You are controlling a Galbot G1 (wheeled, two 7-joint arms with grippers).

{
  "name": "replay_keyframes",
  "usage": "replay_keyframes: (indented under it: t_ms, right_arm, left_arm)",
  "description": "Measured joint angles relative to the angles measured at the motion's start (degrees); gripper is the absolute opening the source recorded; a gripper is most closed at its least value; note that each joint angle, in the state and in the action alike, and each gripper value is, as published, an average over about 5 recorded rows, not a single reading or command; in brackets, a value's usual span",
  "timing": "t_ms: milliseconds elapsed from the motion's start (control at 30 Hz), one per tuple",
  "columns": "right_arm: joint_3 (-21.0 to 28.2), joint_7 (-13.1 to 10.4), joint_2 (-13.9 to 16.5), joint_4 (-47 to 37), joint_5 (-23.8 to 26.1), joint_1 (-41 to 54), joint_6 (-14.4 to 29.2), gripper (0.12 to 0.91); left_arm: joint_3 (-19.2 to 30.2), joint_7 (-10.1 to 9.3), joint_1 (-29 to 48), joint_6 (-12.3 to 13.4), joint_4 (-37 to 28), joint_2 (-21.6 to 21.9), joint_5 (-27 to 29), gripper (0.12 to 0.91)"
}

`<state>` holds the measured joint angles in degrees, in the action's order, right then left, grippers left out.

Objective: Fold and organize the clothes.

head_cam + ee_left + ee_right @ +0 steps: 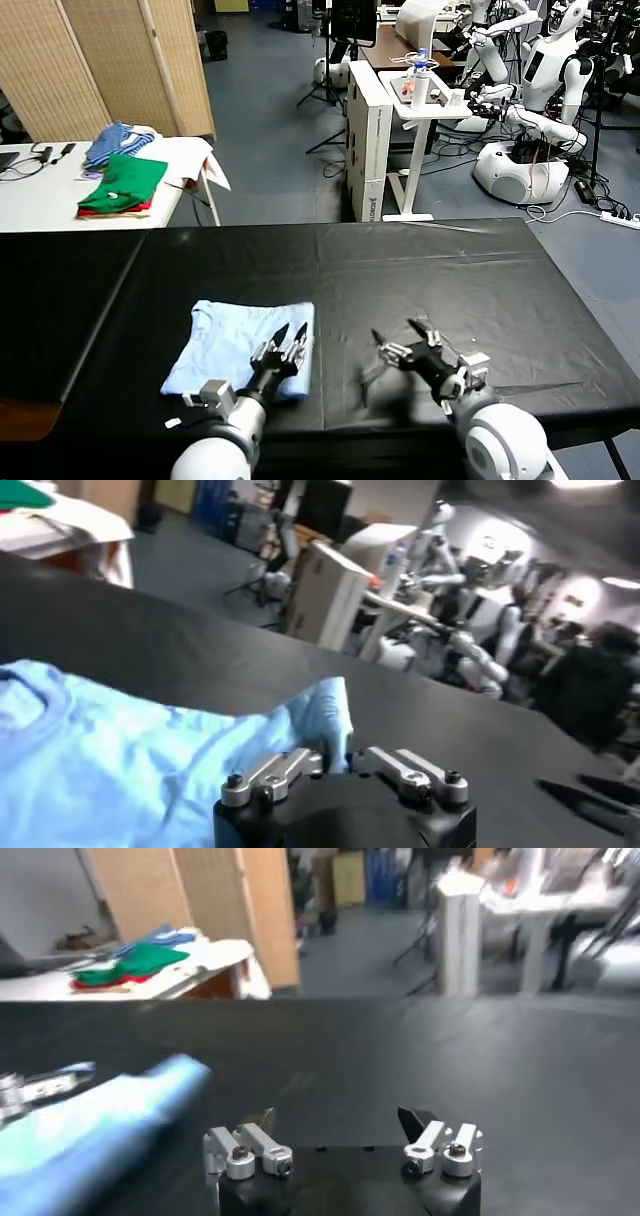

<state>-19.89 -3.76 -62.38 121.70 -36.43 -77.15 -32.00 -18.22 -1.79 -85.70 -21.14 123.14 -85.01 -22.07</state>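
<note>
While hovering over the right edge of the pale sky-blue cotton T-shirt [240,347], folded flat on the black counter [430,280], left tool [291,333] risks snagging the top layer on lift-off and dragging the fold open, judging by fingers partly apart with cloth bunched just between them in the left wrist view. Could also shove the whole thin shirt sideways if lowered again, since nothing pins it. Shirt lying front-left on counter, directly under left tool; right tool [400,340] spread wide, empty, just beside shirt's right edge, not touching.
</note>
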Motion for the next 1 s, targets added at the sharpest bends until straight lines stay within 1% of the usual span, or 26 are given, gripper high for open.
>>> replay_keyframes:
  t_ms: [33,67,133,167,233,367,467,600,667,700,800,833,900,933,1000]
  right_arm:
    - [0.8,-0.6,0.1,-0.3,-1.6,0.6,-0.7,0.907]
    - [1.7,-1.1,0.2,-0.6,-3.3,1.3,-1.4,0.907]
    - [3.7,-2.2,0.1,-1.3,-6.0,2.8,-2.5,0.907]
    - [4.6,-2.6,-0.1,-1.7,-7.1,3.5,-2.9,0.907]
    - [6.6,-3.1,-0.6,-2.6,-8.3,5.0,-3.3,0.907]
    - [10.6,-3.5,-2.0,-4.7,-8.9,7.7,-3.6,0.907]
    - [13.1,-3.8,-3.3,-6.2,-8.9,9.2,-3.7,0.907]
    - [15.0,-4.1,-4.6,-7.4,-8.4,9.8,-3.6,0.897]
    - [15.3,-3.9,-4.9,-7.6,-8.2,9.7,-3.5,0.842]
    - [15.4,-3.8,-5.0,-7.7,-8.2,9.6,-3.3,0.795]
    - [15.4,-3.2,-5.3,-8.0,-8.0,9.4,-2.8,0.616]
    - [15.3,-3.1,-5.3,-8.1,-8.0,9.3,-2.7,0.540]
    - [15.1,-2.8,-5.6,-8.4,-7.9,9.3,-2.4,0.426]
    - [14.9,-2.7,-5.7,-8.6,-7.9,9.3,-2.3,0.350]
    - [14.6,-2.7,-6.0,-8.9,-7.9,9.3,-2.2,0.242]
  left_arm:
    - [-0.3,0.37,0.2,0.3,0.2,0.3,-0.4,0.709]
    - [-0.7,0.59,0.3,0.5,0.4,0.7,-0.8,0.764]
    - [-1.6,0.57,0.5,0.8,0.7,1.5,-1.4,0.852]
    - [-2.2,0.46,0.4,1.0,0.8,2.1,-1.5,0.879]
    - [-3.2,0.25,0.1,1.3,1.0,3.2,-1.5,0.900]
    - [-5.2,-0.04,-0.9,1.8,1.4,5.3,-1.1,0.906]
    - [-6.4,-0.35,-1.7,2.0,1.6,5.9,-0.7,0.907]
    - [-7.6,-0.91,-2.6,2.1,2.0,6.4,-0.8,0.907]
    - [-8.2,-1.10,-2.9,2.1,2.2,6.7,-0.9,0.907]
    - [-8.5,-1.17,-3.0,2.1,2.3,6.8,-0.9,0.907]
    - [-9.1,-1.34,-3.4,2.1,2.6,7.0,-1.0,0.907]
    - [-9.3,-1.36,-3.6,2.1,2.7,7.0,-1.0,0.907]
    - [-9.6,-1.37,-3.8,2.1,2.8,7.0,-1.0,0.907]
    - [-9.8,-1.37,-4.0,2.1,2.8,6.9,-1.0,0.907]
    - [-10.0,-1.38,-4.1,2.1,2.8,6.8,-1.0,0.907]
